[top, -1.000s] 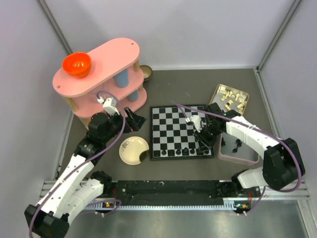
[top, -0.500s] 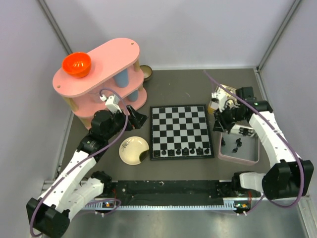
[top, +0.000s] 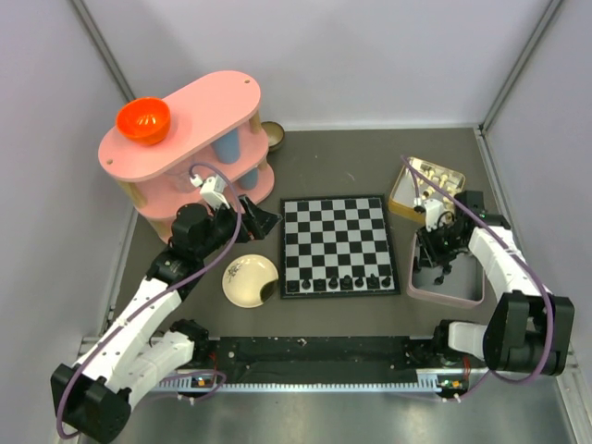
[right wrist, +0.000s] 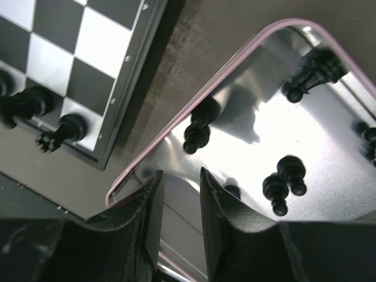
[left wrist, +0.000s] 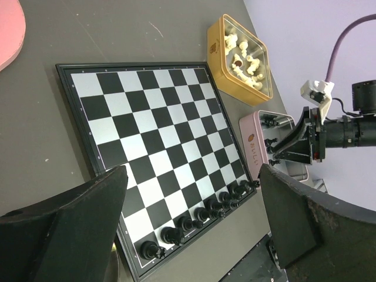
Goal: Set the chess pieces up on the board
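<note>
The board (top: 338, 231) lies flat mid-table, with several black chess pieces (top: 344, 280) standing in its near row; the same row (left wrist: 200, 218) shows in the left wrist view. More black chess pieces (right wrist: 198, 126) lie loose in the pink-rimmed tin (top: 446, 299). My right gripper (right wrist: 179, 176) hangs over the tin's left side. Its jaws are a narrow gap apart and hold nothing. My left gripper (left wrist: 192, 170) is wide open and empty, hovering left of the board (left wrist: 147, 129) near the pink shelf.
A yellow tin of cream-white chessmen (top: 427, 182) sits behind the pink tin. A round cream plate (top: 248, 280) lies left of the board. The pink three-level shelf (top: 185, 153) carries an orange bowl (top: 142, 120). A small dark bowl (top: 273, 135) stands behind the shelf.
My right arm left the board's near right corner, swung right and came over the pink tin, jaws slightly apart. The left arm barely shifted.
</note>
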### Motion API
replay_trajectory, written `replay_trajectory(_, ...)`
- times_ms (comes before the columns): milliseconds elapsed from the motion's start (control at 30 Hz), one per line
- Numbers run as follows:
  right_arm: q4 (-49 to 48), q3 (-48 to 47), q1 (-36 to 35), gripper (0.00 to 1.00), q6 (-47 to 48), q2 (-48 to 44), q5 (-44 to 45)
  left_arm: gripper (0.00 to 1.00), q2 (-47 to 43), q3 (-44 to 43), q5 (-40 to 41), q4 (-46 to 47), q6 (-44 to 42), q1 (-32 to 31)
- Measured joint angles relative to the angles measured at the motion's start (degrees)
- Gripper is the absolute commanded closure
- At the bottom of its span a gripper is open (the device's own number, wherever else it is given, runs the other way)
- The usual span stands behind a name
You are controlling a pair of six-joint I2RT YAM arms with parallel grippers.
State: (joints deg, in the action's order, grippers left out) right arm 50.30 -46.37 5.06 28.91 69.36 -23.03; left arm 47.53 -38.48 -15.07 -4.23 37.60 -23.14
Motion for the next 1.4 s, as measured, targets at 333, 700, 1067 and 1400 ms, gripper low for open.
replay_trajectory(333,-5.5,0.4,0.0,0.74,-1.7,5.3,3.0,0.01,-0.8,0.0,-0.3,0.0,0.1,0.0)
replay_trajectory(700,-6.3,0.7,-0.1,0.74,-1.7,7.2,1.9,0.01,-1.0,0.0,-0.3,0.0,0.4,0.0)
replay_trajectory(1067,-6.6,0.7,-0.7,0.87,-2.1,9.9,1.4,0.01,-0.9,0.0,-0.3,0.1,0.4,0.0)
replay_trajectory(1400,-5.7,0.7,-0.8,0.95,-1.2,7.1,4.0,0.01,-0.9,0.0,-0.3,0.0,0.4,0.0)
